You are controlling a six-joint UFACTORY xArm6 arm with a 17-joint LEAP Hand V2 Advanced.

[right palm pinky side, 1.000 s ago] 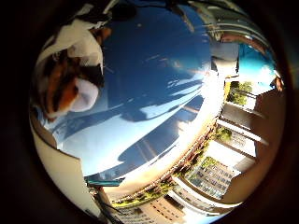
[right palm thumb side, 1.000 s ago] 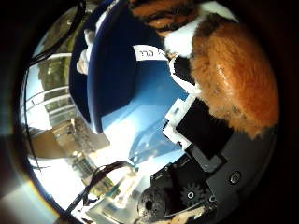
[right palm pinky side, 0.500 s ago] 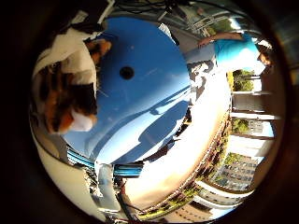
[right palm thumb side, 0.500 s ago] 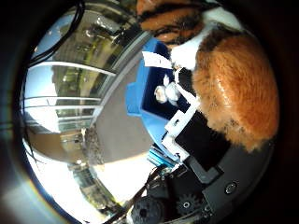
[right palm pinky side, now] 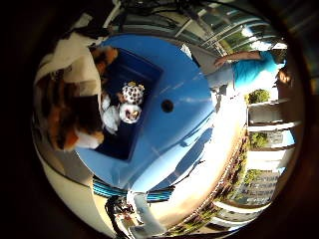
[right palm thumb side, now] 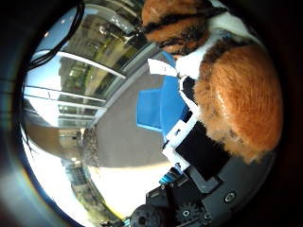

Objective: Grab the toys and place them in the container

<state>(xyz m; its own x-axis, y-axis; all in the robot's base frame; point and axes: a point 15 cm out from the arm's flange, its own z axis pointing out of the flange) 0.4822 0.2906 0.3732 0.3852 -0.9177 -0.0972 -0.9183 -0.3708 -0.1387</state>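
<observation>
An orange, black-striped plush tiger [right palm thumb side: 236, 94] fills much of the thumb side view, pressed close to my palm. My hand [right palm thumb side: 196, 156] is shut on it, and a white and black finger lies against its fur. The tiger [right palm pinky side: 67, 117] also hangs at the edge of the other view, above a dark blue container [right palm pinky side: 142, 79] set in a round blue table [right palm pinky side: 189, 94]. Inside the container lie a white toy with black spots [right palm pinky side: 131, 94] and a plain white toy [right palm pinky side: 109, 118]. The hand is well above the table.
The table has a small dark hole [right palm pinky side: 167, 105] near its middle. Pale sunlit pavement [right palm pinky side: 219, 154] surrounds it. Beyond the table's blue edge [right palm thumb side: 170, 109] lie grey ground and glass-fronted buildings [right palm thumb side: 80, 80].
The hand has lifted away from the table with the tiger still in it. The table now looks smaller, and the container with its two toys has come into view.
</observation>
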